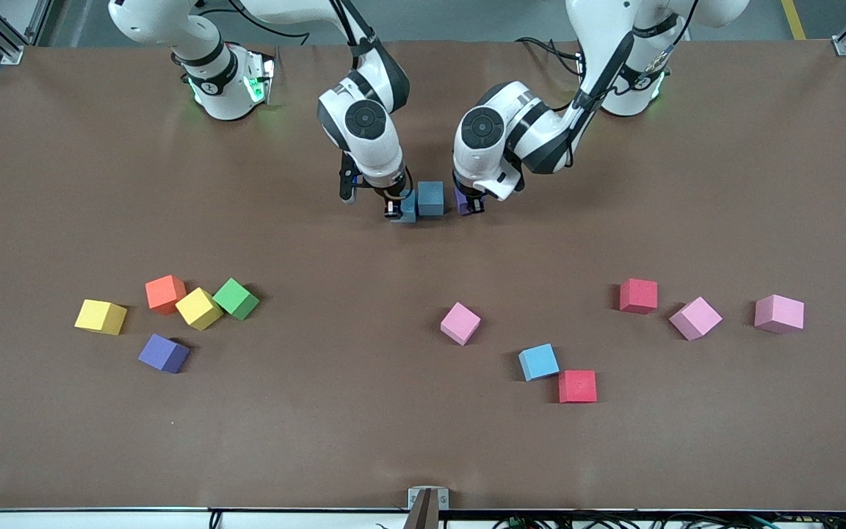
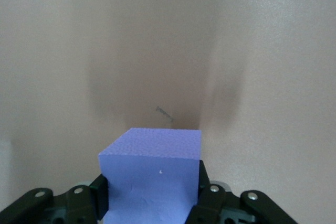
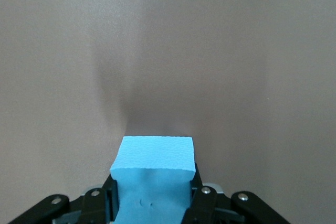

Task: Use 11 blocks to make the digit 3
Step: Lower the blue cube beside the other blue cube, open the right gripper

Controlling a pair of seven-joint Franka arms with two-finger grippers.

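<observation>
The blocks are mostly scattered; only three sit near the middle of the table [image 1: 687,147], close to the robots' bases; the right gripper [image 1: 394,209] has its fingers closed on a light blue block [image 1: 407,211], seen pinched between the pads in the right wrist view [image 3: 152,179]; a second light blue block [image 1: 430,198] stands just beside those fingers, touching the held one, between the two grippers; the left gripper [image 1: 468,206] has its fingers clamped on a purple block [image 1: 461,201], filling the gap between the pads in the left wrist view [image 2: 151,177], just beside the middle blue block, though contact cannot be told.

Well away from both sets of fingers, nearer the front camera: toward the right arm's end, a yellow block [image 1: 101,317], an orange block [image 1: 165,293], a second yellow block [image 1: 199,308], a green block [image 1: 236,298] and another purple block [image 1: 164,353]; the orange, yellow and green ones crowd together; toward the middle, a bright pink block [image 1: 460,323]; a third light blue block [image 1: 538,362] meets a red block [image 1: 577,386] at a corner; toward the left arm's end, another red block [image 1: 638,295] and two paler pink cubes [image 1: 695,318] [image 1: 779,314].
</observation>
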